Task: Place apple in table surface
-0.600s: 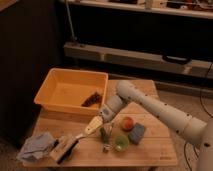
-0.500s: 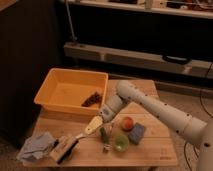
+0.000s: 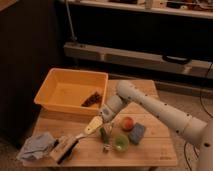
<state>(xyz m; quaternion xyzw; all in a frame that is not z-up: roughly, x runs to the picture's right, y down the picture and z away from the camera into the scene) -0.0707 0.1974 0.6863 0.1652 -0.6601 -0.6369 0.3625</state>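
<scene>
The robot's white arm (image 3: 165, 112) comes in from the right and rises to a round bend. From there the wrist (image 3: 111, 107) slopes down and left. The gripper (image 3: 98, 130) hangs low at its end. Its two fingers (image 3: 92, 125) are spread apart, with nothing between them.

Yellow tub (image 3: 64, 91) at back left, with a dark brown clump (image 3: 91, 99) lying near its right wall. In front of the tub, at far left, a crumpled blue-grey cloth (image 3: 36, 146). Just right of the cloth, a pale block with a dark underside (image 3: 64, 149), tilted. Toward the front middle, a green round thing (image 3: 120, 142). Just beside it, right and slightly behind, a blue sponge (image 3: 136, 133). Along the back, a long dark shelf unit (image 3: 140, 54) with a pale lower rail.
</scene>
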